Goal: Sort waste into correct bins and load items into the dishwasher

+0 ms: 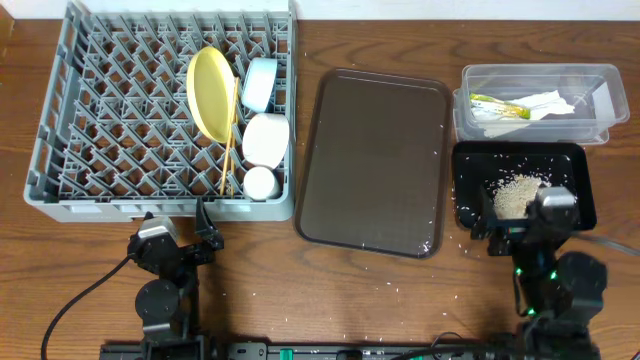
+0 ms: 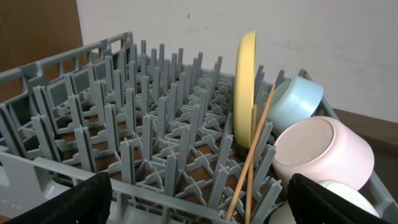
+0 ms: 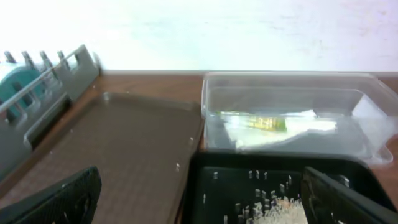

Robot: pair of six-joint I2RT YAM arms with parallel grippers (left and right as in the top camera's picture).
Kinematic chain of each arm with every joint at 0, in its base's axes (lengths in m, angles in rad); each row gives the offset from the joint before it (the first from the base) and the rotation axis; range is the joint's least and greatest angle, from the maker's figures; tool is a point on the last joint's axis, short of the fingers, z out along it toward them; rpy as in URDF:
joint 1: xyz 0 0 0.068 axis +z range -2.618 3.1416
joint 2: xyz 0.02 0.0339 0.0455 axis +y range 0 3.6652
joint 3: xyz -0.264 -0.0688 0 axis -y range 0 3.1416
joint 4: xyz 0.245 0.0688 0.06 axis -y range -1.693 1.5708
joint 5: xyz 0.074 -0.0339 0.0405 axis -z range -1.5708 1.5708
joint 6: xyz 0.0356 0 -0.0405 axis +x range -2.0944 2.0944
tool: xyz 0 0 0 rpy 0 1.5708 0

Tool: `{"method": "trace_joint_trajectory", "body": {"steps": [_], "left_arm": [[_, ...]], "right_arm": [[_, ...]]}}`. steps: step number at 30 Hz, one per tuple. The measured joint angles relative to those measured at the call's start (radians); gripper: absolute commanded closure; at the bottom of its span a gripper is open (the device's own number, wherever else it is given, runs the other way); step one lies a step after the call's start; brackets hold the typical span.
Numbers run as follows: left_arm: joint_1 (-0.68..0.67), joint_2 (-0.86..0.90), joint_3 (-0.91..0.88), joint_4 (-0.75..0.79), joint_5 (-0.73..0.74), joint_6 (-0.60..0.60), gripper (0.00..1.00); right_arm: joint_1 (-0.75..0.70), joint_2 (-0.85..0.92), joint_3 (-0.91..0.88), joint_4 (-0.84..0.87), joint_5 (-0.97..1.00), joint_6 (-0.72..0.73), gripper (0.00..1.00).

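The grey dish rack [image 1: 120, 110] holds the yellow plate [image 1: 211, 92] on edge, the light blue bowl [image 1: 259, 84], the white bowl [image 1: 266, 139], the small white cup [image 1: 262, 182] and two chopsticks [image 1: 229, 150]. The clear tub [image 1: 540, 75] holds the green-and-yellow wrapper [image 1: 498, 107] and white napkin [image 1: 545, 102]. The black tray [image 1: 470, 165] holds a pile of rice scraps [image 1: 514, 192]. My left gripper [image 1: 178, 232] is open and empty in front of the rack [image 2: 124, 124]. My right gripper [image 1: 520, 228] is open and empty at the black tray's near edge [image 3: 205, 186].
A brown serving tray [image 1: 370, 160] lies between the rack and the bins. Loose rice grains are scattered on the table around the black tray and near the front edge. The wrist views show the plate [image 2: 245, 87], chopsticks [image 2: 252, 155] and tub [image 3: 286, 112].
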Motion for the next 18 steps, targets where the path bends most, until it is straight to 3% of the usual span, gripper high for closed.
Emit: {"method": "trace_joint_trajectory", "body": {"steps": [10, 18], "left_arm": [[0.000, 0.000, 0.000, 0.000, 0.000, 0.000, 0.09], [0.000, 0.000, 0.000, 0.000, 0.000, 0.000, 0.09]], "right_arm": [[0.001, -0.263, -0.257, 0.175, 0.000, 0.002, 0.01], [0.003, -0.337, -0.335, 0.162, 0.000, 0.002, 0.01]]}}
